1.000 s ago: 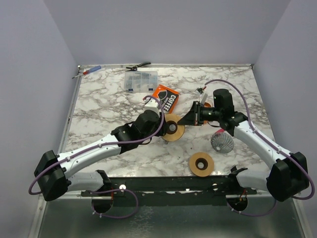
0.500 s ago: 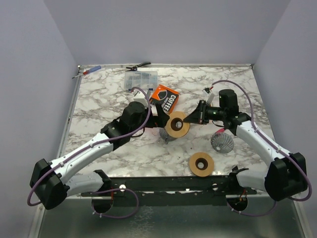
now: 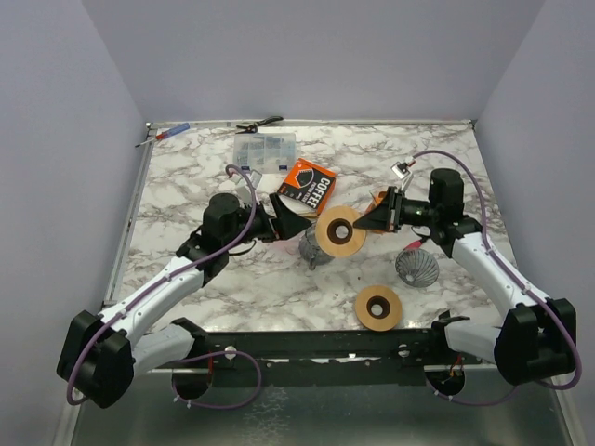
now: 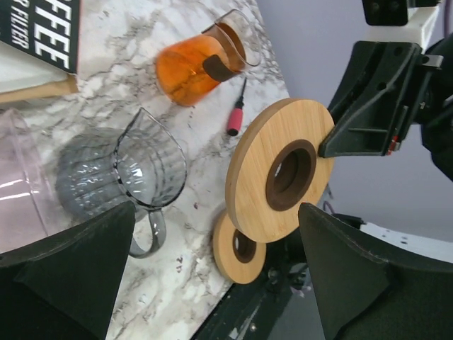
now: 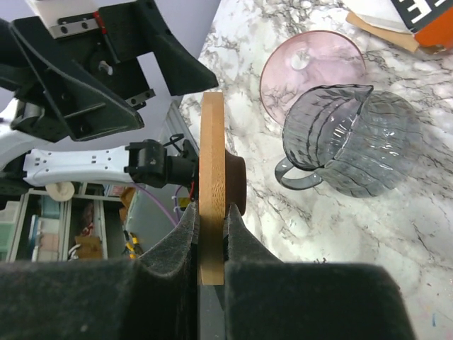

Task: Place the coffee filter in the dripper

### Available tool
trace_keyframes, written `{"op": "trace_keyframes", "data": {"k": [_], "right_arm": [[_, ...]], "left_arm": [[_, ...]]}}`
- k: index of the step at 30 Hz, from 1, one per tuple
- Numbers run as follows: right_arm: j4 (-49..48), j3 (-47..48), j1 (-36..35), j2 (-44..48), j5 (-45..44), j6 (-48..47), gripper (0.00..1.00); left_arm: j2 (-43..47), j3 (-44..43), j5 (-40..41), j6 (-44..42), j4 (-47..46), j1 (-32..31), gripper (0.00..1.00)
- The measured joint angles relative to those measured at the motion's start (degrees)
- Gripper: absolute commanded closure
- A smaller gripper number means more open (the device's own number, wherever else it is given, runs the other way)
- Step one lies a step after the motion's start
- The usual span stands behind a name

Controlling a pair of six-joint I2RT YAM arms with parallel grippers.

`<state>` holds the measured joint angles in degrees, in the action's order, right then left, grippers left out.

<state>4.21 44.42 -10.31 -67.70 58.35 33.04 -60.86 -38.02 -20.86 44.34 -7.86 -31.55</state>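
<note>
**Top external.** The right claw [image 3: 367, 223] is clamped on the rim of a round wooden ring with a dark central hole [image 3: 339, 232], holding it on edge above the marble bench [image 3: 186, 186]. The left claw [image 3: 284, 216] faces it, spread wide and empty. A grey ribbed glass jug [image 3: 316, 247] sits on the bench just below the ring. The orange-and-black coffee filter box [image 3: 311, 184] lies just behind; the filter itself cannot be made out here.

**Left wrist.** The wide fingers frame the jug and the raised ring. What appears to be a tan paper coffee filter [image 4: 35, 88] shows as a thin strip at the box's edge, flat on the bench, apart from the jug.

**Right wrist.** The ring is seen edge-on, pinched between both pads, with the jug beyond it.

**Handling (judgement).** The filter is probably very light, limp and easily creased. A gentle, narrow pinch on its exposed free edge seems best.
</note>
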Motion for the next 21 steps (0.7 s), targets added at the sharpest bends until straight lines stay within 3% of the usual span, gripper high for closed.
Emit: {"op": "trace_keyframes", "data": {"k": [5, 10, 14, 21], "right_arm": [[-3.7, -2.0, 0.0, 0.0, 1.1, 2.0, 1.0], [-6.4, -3.6, 0.0, -0.9, 0.9, 4.5, 1.0], [-9.2, -5.4, 0.0, -2.4, 0.0, 7.1, 1.0], [-11.2, -5.6, 0.0, -4.9, -1.3, 9.4, 1.0]], "left_arm": [[0.0, 1.7, -5.2, 3.5, -4.5, 1.8, 0.02], [0.4, 1.7, -5.2, 2.9, -4.5, 2.3, 0.01], [1.5, -0.3, -0.2, -1.3, 2.5, 2.2, 0.01], [2.3, -8.8, 17.1, -12.6, 19.5, 2.3, 0.01]]}}
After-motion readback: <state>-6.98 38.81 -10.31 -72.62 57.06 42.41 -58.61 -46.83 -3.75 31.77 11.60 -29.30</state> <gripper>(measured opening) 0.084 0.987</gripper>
